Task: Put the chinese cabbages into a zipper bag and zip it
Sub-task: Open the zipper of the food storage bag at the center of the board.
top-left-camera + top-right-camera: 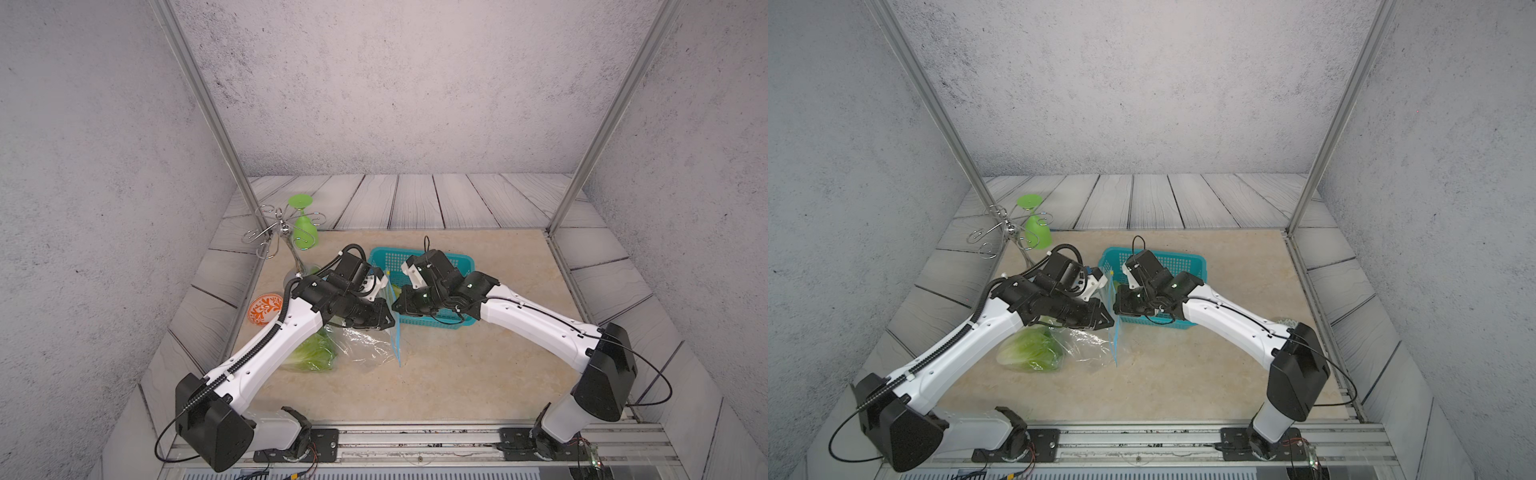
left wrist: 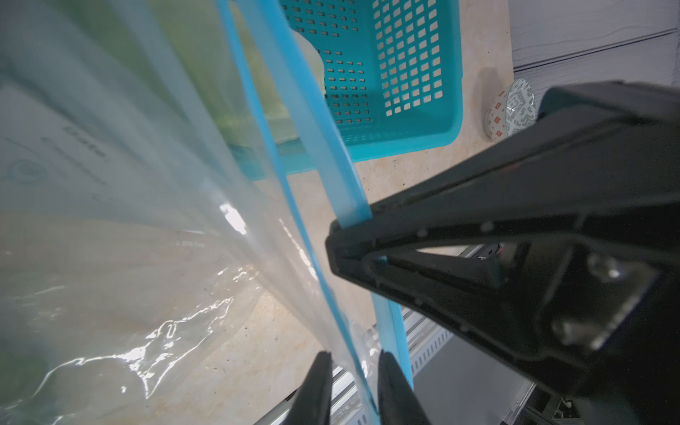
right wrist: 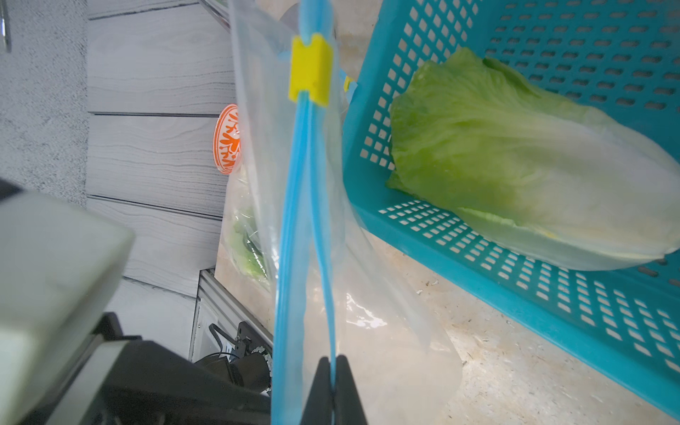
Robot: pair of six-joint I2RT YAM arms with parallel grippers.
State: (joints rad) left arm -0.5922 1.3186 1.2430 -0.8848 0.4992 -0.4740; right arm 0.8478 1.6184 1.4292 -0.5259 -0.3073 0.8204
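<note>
Both top views: the bagged cabbage (image 1: 311, 353) (image 1: 1030, 349) lies beside the zipper bag (image 1: 365, 345) (image 1: 1088, 345).
Left wrist: the left gripper (image 2: 355, 355) has its 2 jaws spread around the bag's blue rim.
Right wrist: the right gripper (image 3: 333, 358) pinches that rim. The basket cabbage (image 3: 515, 158) lies in the teal basket (image 3: 552, 305).

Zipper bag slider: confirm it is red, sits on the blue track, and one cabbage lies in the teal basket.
Not red: the slider is yellow, as the right wrist view shows. It does sit on the blue track, and one cabbage lies in the teal basket.
</note>
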